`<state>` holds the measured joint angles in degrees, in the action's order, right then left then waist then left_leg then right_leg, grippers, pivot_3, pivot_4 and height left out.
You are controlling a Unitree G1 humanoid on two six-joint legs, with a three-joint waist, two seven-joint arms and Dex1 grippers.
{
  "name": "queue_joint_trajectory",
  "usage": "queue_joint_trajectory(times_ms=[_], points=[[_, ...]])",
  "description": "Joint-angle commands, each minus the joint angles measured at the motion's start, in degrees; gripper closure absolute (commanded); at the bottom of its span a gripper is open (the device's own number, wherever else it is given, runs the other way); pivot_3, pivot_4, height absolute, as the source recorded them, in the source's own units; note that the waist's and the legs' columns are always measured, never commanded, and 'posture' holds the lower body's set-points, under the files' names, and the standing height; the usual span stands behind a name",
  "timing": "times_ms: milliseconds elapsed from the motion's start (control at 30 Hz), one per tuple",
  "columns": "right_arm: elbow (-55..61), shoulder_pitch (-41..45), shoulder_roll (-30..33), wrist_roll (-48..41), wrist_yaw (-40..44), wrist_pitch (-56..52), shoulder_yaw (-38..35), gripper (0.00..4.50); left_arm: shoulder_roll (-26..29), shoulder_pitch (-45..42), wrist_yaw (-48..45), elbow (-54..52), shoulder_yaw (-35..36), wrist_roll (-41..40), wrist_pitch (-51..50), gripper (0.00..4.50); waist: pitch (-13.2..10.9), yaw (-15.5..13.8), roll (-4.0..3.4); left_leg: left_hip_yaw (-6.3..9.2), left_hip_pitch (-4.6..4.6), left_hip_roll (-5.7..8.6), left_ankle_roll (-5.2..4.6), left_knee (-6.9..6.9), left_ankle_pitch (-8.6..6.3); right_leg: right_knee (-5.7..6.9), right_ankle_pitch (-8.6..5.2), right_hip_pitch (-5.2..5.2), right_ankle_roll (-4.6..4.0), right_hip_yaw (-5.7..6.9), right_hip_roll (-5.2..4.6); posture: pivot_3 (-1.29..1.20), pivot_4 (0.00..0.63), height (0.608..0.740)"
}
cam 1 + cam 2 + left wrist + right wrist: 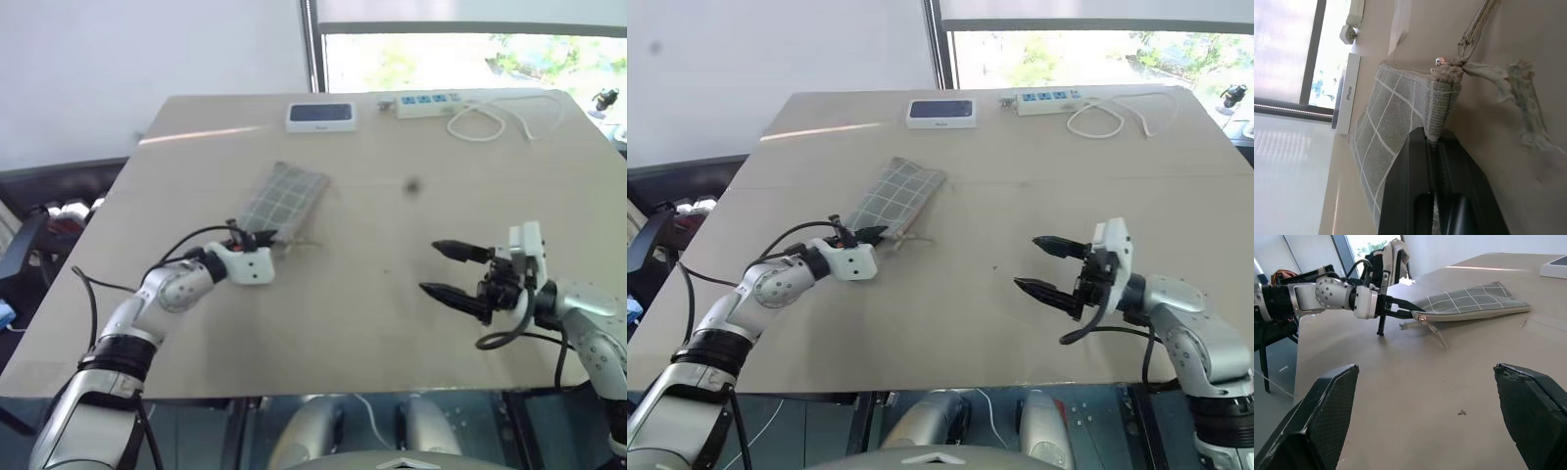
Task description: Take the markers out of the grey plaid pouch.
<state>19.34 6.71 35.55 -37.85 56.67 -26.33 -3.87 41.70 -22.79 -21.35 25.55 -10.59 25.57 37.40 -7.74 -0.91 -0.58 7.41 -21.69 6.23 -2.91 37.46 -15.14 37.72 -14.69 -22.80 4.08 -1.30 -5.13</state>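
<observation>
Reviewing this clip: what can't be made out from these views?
- Markers: inside the closed grey plaid pouch, if anywhere; its fabric hides the contents.
- Zip pull: small in the left wrist view, by the frayed cords; whether the zip is open is unclear.
- Left gripper: shut on the pouch corner; its fingertips are in plain view.
- Right gripper: open, holding nothing.

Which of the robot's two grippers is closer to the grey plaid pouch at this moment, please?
Left. The left gripper is shut on the near corner of the grey plaid pouch; the right gripper is open above bare table, well off to the pouch's right.
</observation>
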Motion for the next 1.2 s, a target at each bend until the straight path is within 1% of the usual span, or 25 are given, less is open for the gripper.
queue_joint_trajectory(times_ms=[33, 200, 267, 400, 567, 667, 800, 900, 967, 1067, 1100, 1133, 1200], points=[[1.58, 3.60, -0.77, 4.54, -3.29, -0.81, 4.77, 0.00, -2.87, 0.30, -3.54, -8.04, -2.65, -2.31, -0.38, 4.41, -0.05, 0.01, 0.10, 0.00, -0.08, 0.01, 0.03, 0.00, 0.02, -0.05, 0.00, -0.05, 0.00, 0.01, -0.01, 0.00, 0.150, 0.740], [-0.45, 7.45, -2.17, 7.73, -5.57, -2.10, 8.11, 0.00, -4.38, 0.30, -6.00, -12.31, -3.45, -3.25, -0.88, 4.41, -0.11, 0.45, 0.36, -0.06, -0.70, 0.02, 0.07, 0.02, 0.04, 0.00, 0.01, -0.69, -0.01, -0.10, 0.00, 0.00, 0.150, 0.740], [-2.23, 8.86, -2.21, 11.00, -6.33, -2.54, 10.92, 0.00, -5.60, -0.48, -6.50, -12.90, -4.01, -3.30, -1.04, 4.41, -0.11, 0.56, 0.38, -0.07, -0.87, 0.02, 0.11, 0.03, 0.07, 0.05, 0.01, -0.90, -0.01, -0.11, 0.01, 0.00, 0.150, 0.740], [-5.40, 10.72, -2.16, 16.08, -6.88, -4.08, 15.99, 0.00, -7.40, -1.82, -7.19, -13.30, -4.97, -3.00, -0.71, 4.41, -0.13, 0.36, 0.41, -0.08, -0.87, 0.02, 0.11, 0.07, 0.07, 0.06, 0.01, -0.89, -0.01, -0.09, 0.02, 0.00, 0.150, 0.740], [-8.01, 14.92, -5.91, 19.05, -8.59, -5.61, 19.53, 0.00, -8.92, -2.44, -7.33, -13.64, -5.54, -3.33, -1.08, 4.41, -0.14, 0.74, 0.44, -0.08, -0.88, 0.02, 0.11, 0.09, 0.07, 0.08, 0.01, -0.90, -0.01, -0.11, 0.04, 0.00, 0.150, 0.740], [-10.29, 17.13, -7.74, 21.43, -9.60, -5.44, 20.75, 0.00, -9.21, -2.58, -7.32, -13.29, -5.92, -2.81, -0.57, 4.41, -0.14, 1.14, 0.45, -0.07, -0.87, 0.02, 0.12, 0.10, 0.08, 0.12, 0.01, -0.90, -0.01, -0.10, 0.05, 0.00, 0.150, 0.740], [-11.55, 18.69, -8.68, 22.15, -9.69, -6.02, 20.58, 0.00, -9.20, -2.74, -6.98, -12.83, -6.27, -1.70, 0.07, 4.41, -0.14, 1.27, 0.46, -0.05, -0.89, 0.06, 0.12, 0.11, 0.08, 0.09, 0.01, -0.90, -0.01, -0.07, 0.07, 0.00, 0.150, 0.740], [-11.94, 18.73, -8.31, 22.61, -9.33, -5.73, 20.16, 0.83, -9.45, -2.68, -6.59, -12.81, -6.28, -1.40, 0.07, 4.50, -0.14, 1.41, 0.46, -0.05, -0.89, 0.07, 0.12, 0.12, 0.08, 0.10, 0.01, -0.90, -0.01, -0.08, 0.07, 0.00, 0.150, 0.740], [-11.80, 18.52, -8.11, 22.43, -9.16, -5.90, 19.73, 1.75, -9.58, -2.50, -6.31, -12.86, -6.19, -1.38, -0.07, 4.50, -0.14, 1.49, 0.46, -0.04, -0.89, 0.07, 0.12, 0.12, 0.08, 0.11, 0.01, -0.90, -0.01, -0.07, 0.08, 0.00, 0.150, 0.740], [-11.64, 18.42, -8.17, 22.21, -9.50, -6.17, 18.99, 3.30, -9.68, -2.19, -6.18, -12.97, -6.28, -1.47, -0.19, 4.50, -0.14, 1.60, 0.46, -0.04, -0.89, 0.07, 0.12, 0.12, 0.08, 0.12, 0.01, -0.90, -0.01, -0.08, 0.07, 0.00, 0.150, 0.740], [-11.75, 18.41, -8.20, 22.27, -9.65, -6.10, 18.78, 3.91, -9.71, -2.14, -6.19, -12.92, -6.34, -1.49, -0.18, 4.50, -0.14, 1.60, 0.46, -0.04, -0.89, 0.07, 0.12, 0.12, 0.08, 0.12, 0.01, -0.90, -0.01, -0.08, 0.07, 0.00, 0.150, 0.740], [-11.89, 18.39, -8.19, 22.33, -9.84, -6.02, 18.53, 4.38, -9.73, -2.15, -6.18, -12.81, -6.39, -1.51, -0.13, 4.50, -0.14, 1.60, 0.46, -0.04, -0.89, 0.07, 0.12, 0.12, 0.08, 0.12, 0.01, -0.90, -0.01, -0.08, 0.07, 0.00, 0.150, 0.740], [-11.79, 18.13, -7.91, 22.29, -10.35, -6.20, 17.75, 4.46, -9.91, -2.24, -6.17, -12.51, -6.38, -1.82, -0.10, 4.50, -0.14, 1.61, 0.46, -0.04, -0.89, 0.07, 0.12, 0.12, 0.08, 0.12, 0.01, -0.90, -0.01, -0.08, 0.08, 0.00, 0.150, 0.740]])
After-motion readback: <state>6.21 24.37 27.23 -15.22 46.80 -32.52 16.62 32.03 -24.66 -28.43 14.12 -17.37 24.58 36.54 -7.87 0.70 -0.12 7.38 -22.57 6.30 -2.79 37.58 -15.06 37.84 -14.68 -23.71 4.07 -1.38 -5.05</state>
